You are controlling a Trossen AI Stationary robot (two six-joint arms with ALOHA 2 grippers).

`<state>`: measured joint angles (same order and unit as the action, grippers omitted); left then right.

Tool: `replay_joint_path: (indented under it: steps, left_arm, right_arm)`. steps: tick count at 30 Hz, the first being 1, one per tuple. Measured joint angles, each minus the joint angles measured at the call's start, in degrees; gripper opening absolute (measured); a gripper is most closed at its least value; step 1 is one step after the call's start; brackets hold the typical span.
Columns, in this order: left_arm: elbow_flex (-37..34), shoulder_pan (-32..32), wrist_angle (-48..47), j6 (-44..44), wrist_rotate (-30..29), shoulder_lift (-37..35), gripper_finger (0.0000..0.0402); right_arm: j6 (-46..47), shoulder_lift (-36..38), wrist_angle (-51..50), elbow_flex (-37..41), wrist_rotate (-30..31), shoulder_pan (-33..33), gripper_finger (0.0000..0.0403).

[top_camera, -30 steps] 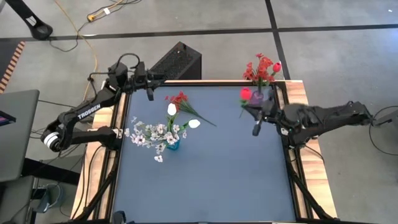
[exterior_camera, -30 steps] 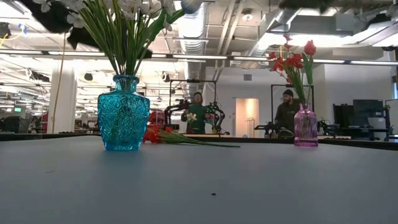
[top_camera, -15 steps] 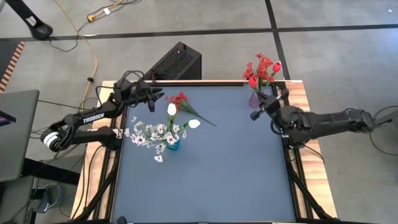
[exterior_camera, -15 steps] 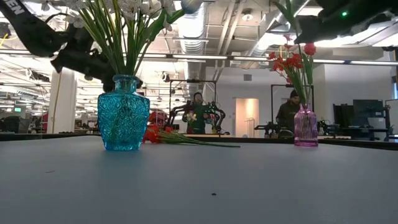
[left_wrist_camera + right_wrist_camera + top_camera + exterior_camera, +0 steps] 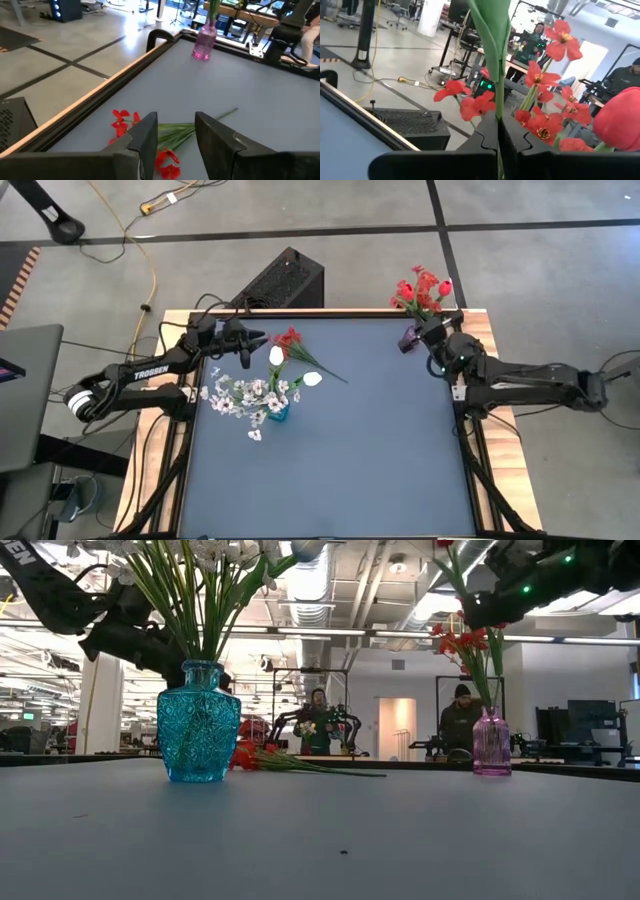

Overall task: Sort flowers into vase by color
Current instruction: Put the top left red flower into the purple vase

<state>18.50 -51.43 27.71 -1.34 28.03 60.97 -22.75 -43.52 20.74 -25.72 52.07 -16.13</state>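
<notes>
The right pincer (image 5: 412, 340) is clamped tight on a green stem (image 5: 495, 60), right by the pink vase (image 5: 491, 743) of red flowers (image 5: 421, 290) at the desk's (image 5: 340, 460) far right corner. The left pincer (image 5: 247, 346) hovers half-open and empty over a red spray (image 5: 165, 150) lying beside the blue vase (image 5: 198, 722) of white flowers (image 5: 245, 392).
</notes>
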Motion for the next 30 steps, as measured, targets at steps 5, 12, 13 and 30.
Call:
replay_joint_path:
  steps: [5, 12, 13, 30]
  left_arm:
    - [0.0, 0.1, 0.0, 0.0, -0.1, 0.0, 0.0119]
    - [0.0, 0.1, 0.0, 0.2, -1.9, 0.0, 0.0119]
    - [0.0, 0.1, 0.0, 0.2, -1.9, 0.0, 0.0119]
    - [0.0, 0.1, -1.7, 0.0, -1.4, 0.0, 0.0119]
  right_arm:
    - [1.4, -0.4, -1.1, 0.0, -0.9, -0.9, 0.0024]
    - [2.8, -0.4, -2.1, 0.0, -0.9, -1.5, 0.0024]
    - [4.0, -0.4, -3.0, 0.0, -0.9, -1.9, 0.0024]
    - [11.2, -7.0, -9.6, 0.0, -1.2, -5.4, 0.0047]
